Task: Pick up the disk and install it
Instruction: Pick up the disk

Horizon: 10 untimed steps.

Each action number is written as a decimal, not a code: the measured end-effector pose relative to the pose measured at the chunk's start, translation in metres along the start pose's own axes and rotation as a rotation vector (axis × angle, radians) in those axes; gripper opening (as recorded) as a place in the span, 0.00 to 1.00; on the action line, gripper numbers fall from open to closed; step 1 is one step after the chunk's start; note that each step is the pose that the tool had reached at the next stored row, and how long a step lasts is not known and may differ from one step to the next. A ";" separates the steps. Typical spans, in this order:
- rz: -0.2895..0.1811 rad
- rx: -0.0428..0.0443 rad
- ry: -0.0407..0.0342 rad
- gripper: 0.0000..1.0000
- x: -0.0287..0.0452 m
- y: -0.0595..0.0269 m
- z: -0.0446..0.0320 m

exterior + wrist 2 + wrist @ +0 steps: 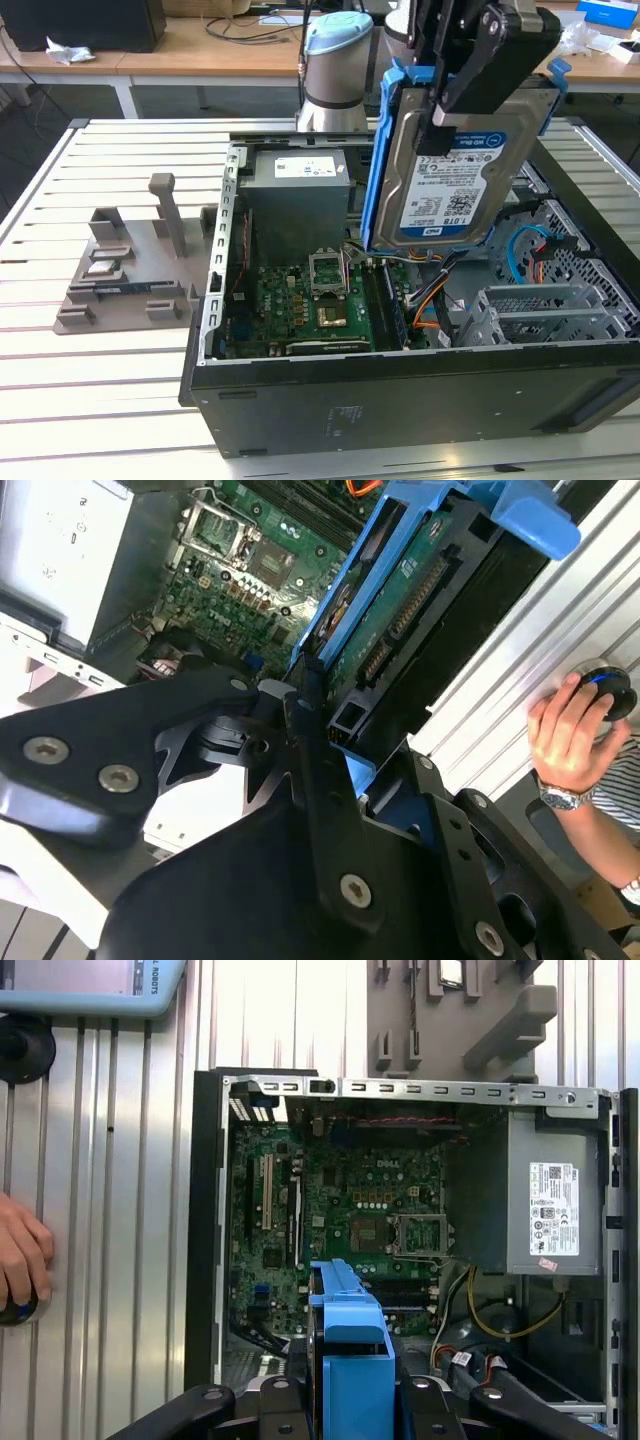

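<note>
The disk [455, 180], a silver hard drive with a blue-and-white label in a bright blue carrier frame, hangs upright above the open computer case [400, 390]. My gripper [440, 120] is shut on it from above, with a black finger pressed across its labelled face. In the second wrist view the disk [400, 590] shows edge-on, its circuit board side and blue frame clamped in my gripper [315, 695]. The first wrist view looks straight down the blue frame of the disk [350, 1350] between the black fingers [290, 1400], over the case's inside.
Inside the case lie a green motherboard [310, 310], a grey power-supply box [300, 190] and a metal drive cage [550, 310] with cables. A grey fixture stand [130, 270] sits on the slatted table. A person's hand [570, 730] rests on a button beside the case.
</note>
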<state>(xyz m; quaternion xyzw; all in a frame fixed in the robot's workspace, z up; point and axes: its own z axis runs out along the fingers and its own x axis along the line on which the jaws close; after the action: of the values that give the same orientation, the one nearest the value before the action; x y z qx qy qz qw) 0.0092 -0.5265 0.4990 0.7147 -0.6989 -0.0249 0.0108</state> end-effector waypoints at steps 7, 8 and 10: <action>0.000 -0.0003 0.0000 0.37 0.0007 -0.0293 -0.0015; 0.000 -0.0003 0.0000 0.37 0.0007 -0.0337 -0.0017; 0.000 -0.0003 0.0000 0.37 0.0010 -0.0421 -0.0021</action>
<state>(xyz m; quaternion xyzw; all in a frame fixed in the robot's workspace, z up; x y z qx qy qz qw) 0.0514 -0.5265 0.4989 0.7147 -0.6989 -0.0250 0.0109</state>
